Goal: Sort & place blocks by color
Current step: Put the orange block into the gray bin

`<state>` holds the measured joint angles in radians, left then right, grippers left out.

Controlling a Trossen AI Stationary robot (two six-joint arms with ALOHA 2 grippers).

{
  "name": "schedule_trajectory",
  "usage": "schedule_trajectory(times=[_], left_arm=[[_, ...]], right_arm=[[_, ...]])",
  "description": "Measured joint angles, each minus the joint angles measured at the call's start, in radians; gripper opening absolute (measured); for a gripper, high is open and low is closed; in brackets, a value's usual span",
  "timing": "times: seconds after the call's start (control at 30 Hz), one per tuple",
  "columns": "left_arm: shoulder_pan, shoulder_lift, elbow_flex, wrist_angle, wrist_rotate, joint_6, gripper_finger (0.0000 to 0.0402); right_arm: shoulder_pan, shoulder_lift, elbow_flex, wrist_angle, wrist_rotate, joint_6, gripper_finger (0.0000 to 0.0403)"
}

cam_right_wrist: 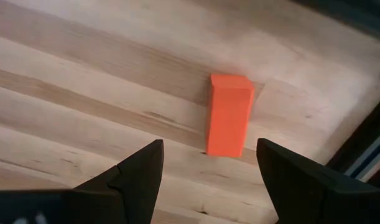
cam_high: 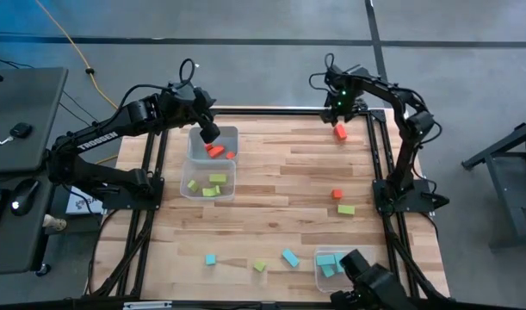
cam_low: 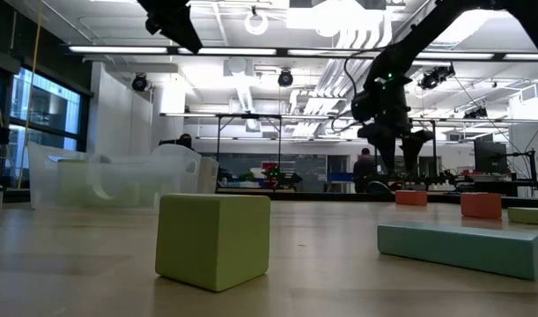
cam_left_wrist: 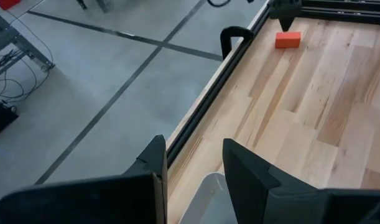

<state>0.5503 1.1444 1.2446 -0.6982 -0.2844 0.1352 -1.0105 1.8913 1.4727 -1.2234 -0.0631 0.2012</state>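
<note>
The right gripper [cam_right_wrist: 205, 171] hangs wide open over a red bar [cam_right_wrist: 229, 115] lying flat at the desk's [cam_high: 280, 185] far edge. The left gripper [cam_high: 209, 132], narrowly parted and empty, hovers above the tub [cam_high: 231, 135] with red blocks [cam_high: 215, 151]. Green and teal blocks lie scattered nearer the front

From overhead we look straight down on the worktop [cam_high: 271, 185]; low, level across it; both wrist cameras share the red bar [cam_right_wrist: 229, 115] near its far edge
</note>
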Motion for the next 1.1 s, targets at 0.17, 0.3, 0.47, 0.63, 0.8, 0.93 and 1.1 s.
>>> schedule_trajectory(times=[0.17,0.3,0.47,0.63,0.8,0.93,1.1], left_arm=[[0.0,0.0,0.0,-0.009,0.0,0.0,0.0086],[0.0,0.0,0.0,-0.009,0.0,0.0,0.0086],[0.0,0.0,0.0,-0.009,0.0,0.0,0.0086],[0.0,0.0,0.0,-0.009,0.0,0.0,0.0086],[0.0,0.0,0.0,-0.009,0.0,0.0,0.0086],[0.0,0.0,0.0,-0.009,0.0,0.0,0.0086],[0.0,0.0,0.0,-0.009,0.0,-0.001,0.0086]], right_arm=[[0.006,0.036,0.0,-0.015,0.017,0.0,0.0248],[0.001,0.049,0.0,-0.022,0.026,0.001,0.0248],[-0.008,0.048,0.0,-0.028,0.025,-0.003,0.0248],[-0.011,0.048,0.0,-0.042,0.025,-0.027,0.0248],[-0.011,0.048,0.0,-0.042,0.025,-0.037,0.0248],[-0.011,0.048,0.0,-0.041,0.025,-0.023,0.0248],[-0.009,0.048,0.0,-0.071,0.0,0.028,0.0248]])
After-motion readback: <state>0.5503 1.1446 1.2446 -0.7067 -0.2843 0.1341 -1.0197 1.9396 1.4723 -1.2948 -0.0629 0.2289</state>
